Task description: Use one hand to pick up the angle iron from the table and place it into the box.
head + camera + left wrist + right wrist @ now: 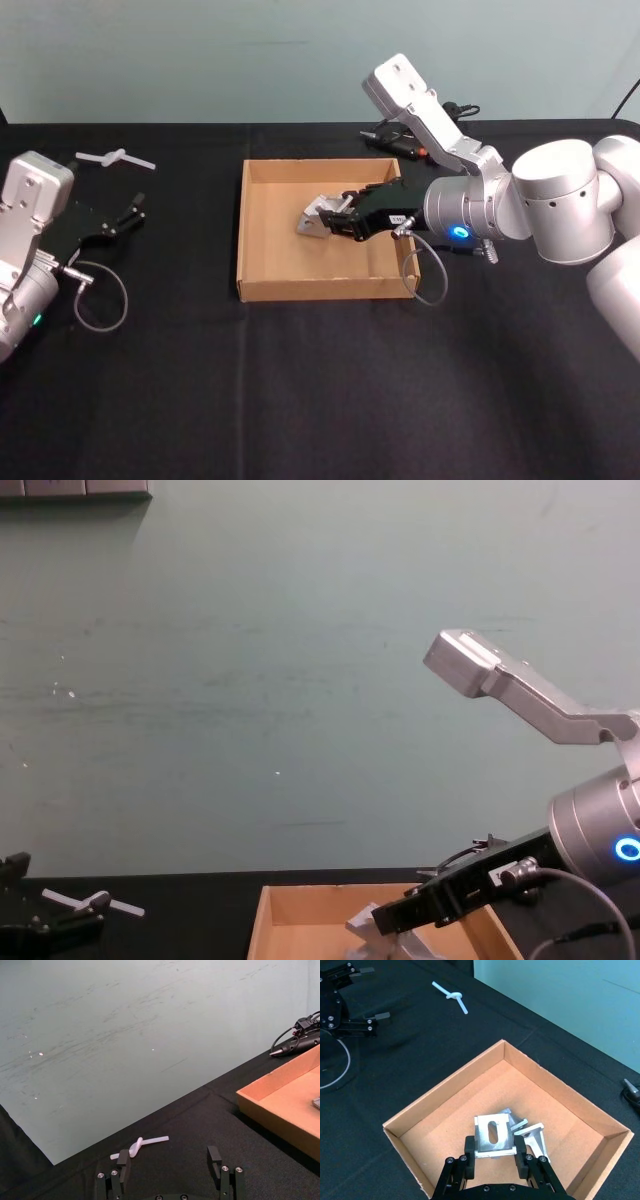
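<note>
Right claw [495, 1156]: clenched on the angle iron [493, 1135], holding the slotted plate between its fingertips, low over the box floor.
Angle iron: inside the box [262, 290], towards its middle; whether it touches the floor cannot be told. A second metal bracket [534, 1138] lies just beside it.
Step in hand: the placing stage, as I judge it; the piece is carried over and not yet let go.
Next move: probably a short lowering, spreading the fingers, then lifting clear of the walls.
Left claw [170, 1165]: released, parked on the counter [320, 400] well left of the box, near a white plastic piece [116, 157].
Writing: a small white label on the right claw's body, unreadable.
</note>
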{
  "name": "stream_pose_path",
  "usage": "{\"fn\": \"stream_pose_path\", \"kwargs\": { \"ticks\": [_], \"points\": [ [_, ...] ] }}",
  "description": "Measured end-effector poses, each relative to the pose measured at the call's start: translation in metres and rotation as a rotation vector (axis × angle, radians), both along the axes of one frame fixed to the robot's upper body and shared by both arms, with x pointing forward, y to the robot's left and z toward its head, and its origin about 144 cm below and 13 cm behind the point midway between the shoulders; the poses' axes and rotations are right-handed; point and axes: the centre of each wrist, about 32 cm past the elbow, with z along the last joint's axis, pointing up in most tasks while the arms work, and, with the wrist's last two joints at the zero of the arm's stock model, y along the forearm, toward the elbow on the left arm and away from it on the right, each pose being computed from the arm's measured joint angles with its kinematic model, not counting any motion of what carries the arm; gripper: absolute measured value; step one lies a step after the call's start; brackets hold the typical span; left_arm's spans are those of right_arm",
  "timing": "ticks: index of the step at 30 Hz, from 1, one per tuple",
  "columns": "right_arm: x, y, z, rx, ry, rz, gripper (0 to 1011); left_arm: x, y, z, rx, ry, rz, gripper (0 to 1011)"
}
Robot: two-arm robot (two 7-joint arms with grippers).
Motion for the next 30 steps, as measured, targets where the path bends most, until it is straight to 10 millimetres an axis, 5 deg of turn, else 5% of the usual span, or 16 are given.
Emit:
{"fn": "stream_pose_path", "kwargs": {
  "ticks": [7,22,30],
  "points": [
    [-0.0004,0.0002,0.0012,0.002,-0.004,0.001,469,0.0000,0.0000,0.0000,0.000,0.000,0.000,1005],
    [-0.0010,-0.0001,0.0018,0.003,-0.006,0.000,921,0.0000,0.0000,0.0000,0.000,0.000,0.000,1005],
    [-0.0012,-0.0003,0.0019,0.003,-0.006,0.000,1000,0.0000,0.0000,0.0000,0.000,0.000,0.000,1005]
  ]
}}
